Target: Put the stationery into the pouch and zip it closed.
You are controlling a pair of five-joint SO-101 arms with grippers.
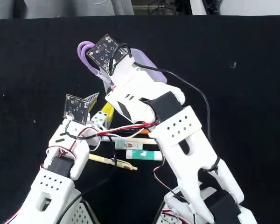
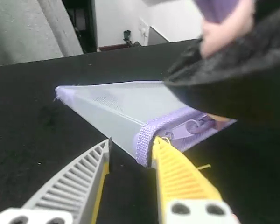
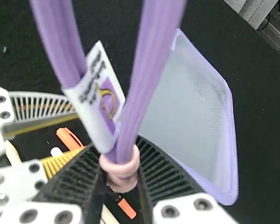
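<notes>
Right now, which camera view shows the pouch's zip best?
The left wrist view: the zip sits beside the left gripper. The right wrist view shows the pouch from its mesh face; in the high view the right arm covers most of it.

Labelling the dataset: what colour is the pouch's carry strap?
Purple; the strap shows best in the right wrist view, held in the right hand.

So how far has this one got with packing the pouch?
Nothing looks done yet: the pens lie on the table under the arms. In hand: the right gripper is shut on the loop of the pouch, and the left gripper is open at the end with the zipper. Left: loading the pens, then zipping.
</notes>
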